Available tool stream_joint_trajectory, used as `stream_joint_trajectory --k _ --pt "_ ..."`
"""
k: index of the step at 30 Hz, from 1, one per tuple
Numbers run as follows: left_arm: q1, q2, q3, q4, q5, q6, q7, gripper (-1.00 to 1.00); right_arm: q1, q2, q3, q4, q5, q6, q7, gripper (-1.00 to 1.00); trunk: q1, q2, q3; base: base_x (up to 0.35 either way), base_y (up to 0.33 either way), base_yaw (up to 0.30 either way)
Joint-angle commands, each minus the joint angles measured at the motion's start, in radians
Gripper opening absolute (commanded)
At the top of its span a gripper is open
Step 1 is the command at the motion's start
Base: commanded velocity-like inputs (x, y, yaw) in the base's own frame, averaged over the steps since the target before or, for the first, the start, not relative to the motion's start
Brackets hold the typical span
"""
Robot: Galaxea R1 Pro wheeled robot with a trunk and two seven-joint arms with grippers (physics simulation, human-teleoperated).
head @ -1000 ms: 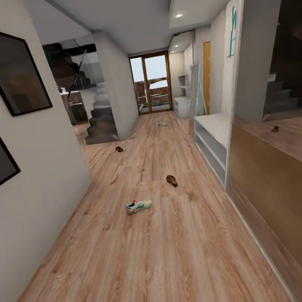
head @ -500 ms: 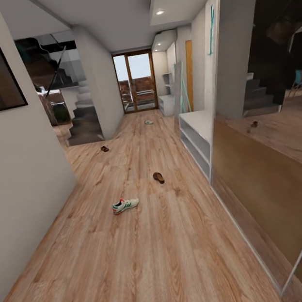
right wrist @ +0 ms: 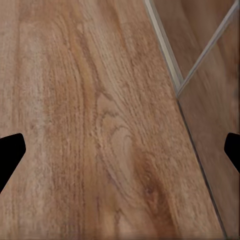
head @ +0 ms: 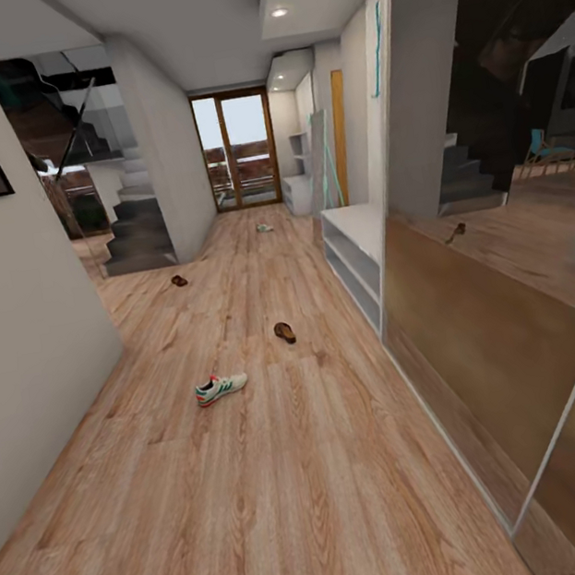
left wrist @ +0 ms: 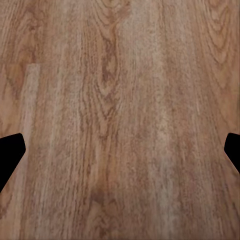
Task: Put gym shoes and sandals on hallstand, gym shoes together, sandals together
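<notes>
Matt wood-grain corridor floor (head: 291,474); glossy mirrored wall panel (head: 512,287) beside it.

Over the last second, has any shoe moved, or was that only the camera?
Only the camera swung right: the whole corridor slid left in the head view. The near gym shoe, far gym shoe, both sandals keep their places on the corridor floor. Nothing was gripped; both claws stayed open.
</notes>
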Motion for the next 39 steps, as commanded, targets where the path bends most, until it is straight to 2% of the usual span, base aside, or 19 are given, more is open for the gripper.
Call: stream_joint_trajectory --k 1,24,39 --pt "0.0 0.0 -0.002 0.001 0.007 -0.003 -0.001 1.0 -0.001 0.0 -0.001 0.001 0.0 -0.003 0.0 1.0 0.0 0.0 -0.002 0.0 0.0 -0.11" --pt "0.0 0.001 0.001 0.001 0.007 -0.002 -0.001 1.0 -0.001 0.0 0.005 0.001 0.007 -0.005 0.003 1.0 0.0 0.0 -0.035 0.005 0.0 -0.086" --pt "-0.001 0.001 0.003 0.001 0.007 -0.002 -0.001 1.0 -0.001 -0.001 0.006 -0.001 0.008 -0.005 0.002 1.0 0.0 0.0 -0.036 0.293 0.0 -0.003"
